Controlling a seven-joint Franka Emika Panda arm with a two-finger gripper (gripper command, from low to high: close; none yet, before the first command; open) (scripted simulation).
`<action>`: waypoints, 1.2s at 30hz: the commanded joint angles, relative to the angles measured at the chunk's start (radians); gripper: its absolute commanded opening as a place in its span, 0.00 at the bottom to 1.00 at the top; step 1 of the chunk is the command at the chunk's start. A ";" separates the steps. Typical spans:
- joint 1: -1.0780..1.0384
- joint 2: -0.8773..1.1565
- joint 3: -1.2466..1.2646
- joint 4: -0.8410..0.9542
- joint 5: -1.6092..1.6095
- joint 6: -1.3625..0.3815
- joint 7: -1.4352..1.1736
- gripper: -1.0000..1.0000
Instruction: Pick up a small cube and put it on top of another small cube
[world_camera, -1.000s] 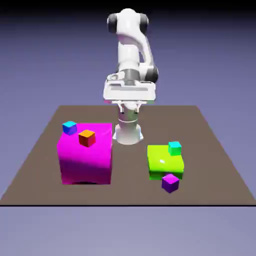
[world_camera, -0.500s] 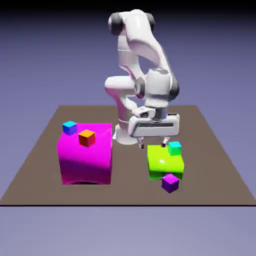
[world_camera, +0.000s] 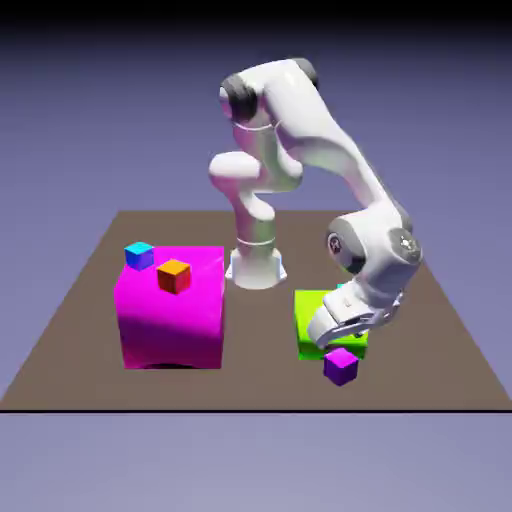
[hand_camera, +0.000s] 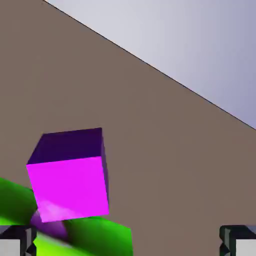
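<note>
The purple cube (world_camera: 341, 366) sat on the desk (world_camera: 440, 340), just in front of the green block (world_camera: 312, 322). The fingers (hand_camera: 128, 242) hung spread wide and empty, tilted above it. In the hand view the cube (hand_camera: 70, 180) lay off toward the left fingertip (hand_camera: 15, 242), not centred between them, so a sideways shift probably came first.

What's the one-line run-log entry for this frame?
phase: approach | gripper: open, empty, above small purple cube | cube: on brown table, beside green block | stack: not done
</note>
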 joint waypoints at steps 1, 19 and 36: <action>-0.002 0.036 0.016 0.029 -0.012 -0.038 0.005 0.50; -0.006 0.174 0.051 0.164 -0.002 -0.245 0.059 0.00; -0.237 -0.426 -0.565 -0.130 0.694 -0.232 0.553 0.00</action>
